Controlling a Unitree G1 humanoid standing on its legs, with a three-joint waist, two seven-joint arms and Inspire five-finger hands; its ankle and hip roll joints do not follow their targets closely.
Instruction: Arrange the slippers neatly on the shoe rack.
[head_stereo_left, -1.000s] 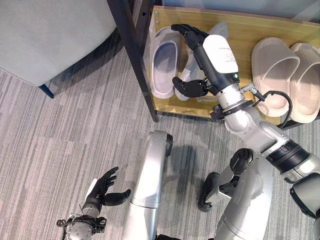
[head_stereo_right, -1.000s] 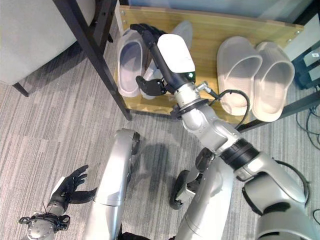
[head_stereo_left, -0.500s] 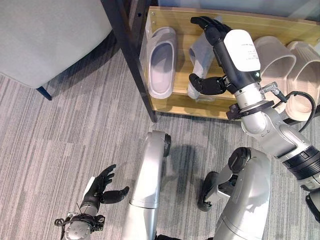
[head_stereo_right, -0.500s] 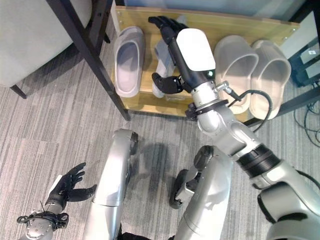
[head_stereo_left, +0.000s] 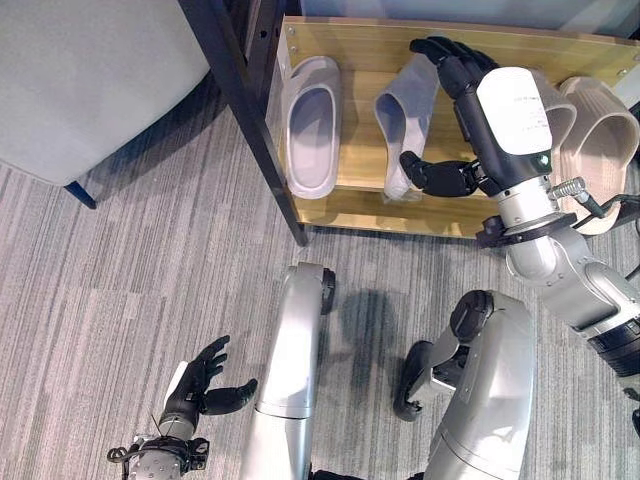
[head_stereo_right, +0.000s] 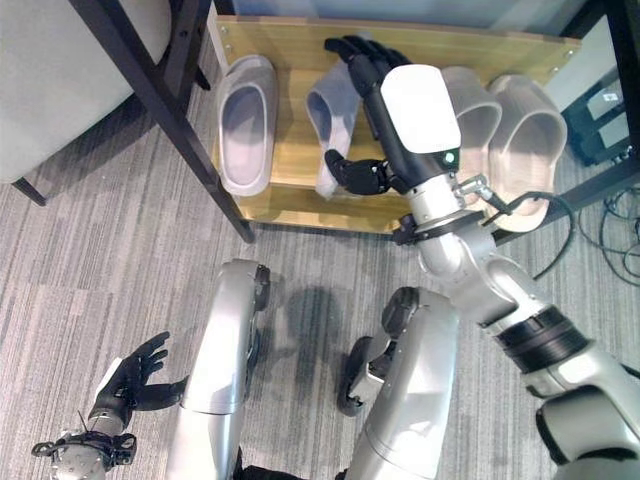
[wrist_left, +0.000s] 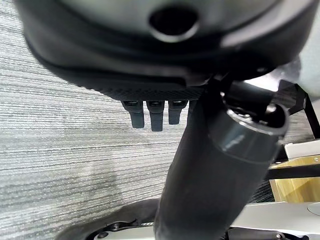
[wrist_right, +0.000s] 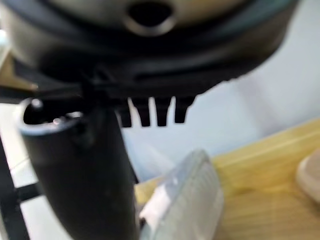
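Over at the low wooden shoe rack shelf (head_stereo_left: 440, 50), framed on its left by a black metal post (head_stereo_left: 245, 120), the right robot hand (head_stereo_left: 455, 120) is reaching in. Its dark fingers (head_stereo_left: 445, 55) stretch over the toe end of a pale grey rubber slipper (head_stereo_left: 403, 120), while the thumb (head_stereo_left: 432, 178) hooks in at the slipper's heel end, but the hand is open and moving off that slipper. The slipper sits tipped up on its edge, not flat on the board. Just to its left, apart from it, a second pale grey rubber slipper (head_stereo_left: 311, 125) lies flat with its opening facing up, close to the black post. To the right, a pair of beige rubber slippers (head_stereo_right: 515, 125) rests side by side on the same shelf, partly hidden behind the right forearm.

Down low on the left, the left robot hand (head_stereo_left: 205, 378) hangs over the grey striped carpet floor (head_stereo_left: 120, 280) with fingers spread loose, grasping nothing. A light grey upholstered seat (head_stereo_left: 90, 70) stands at the upper left.
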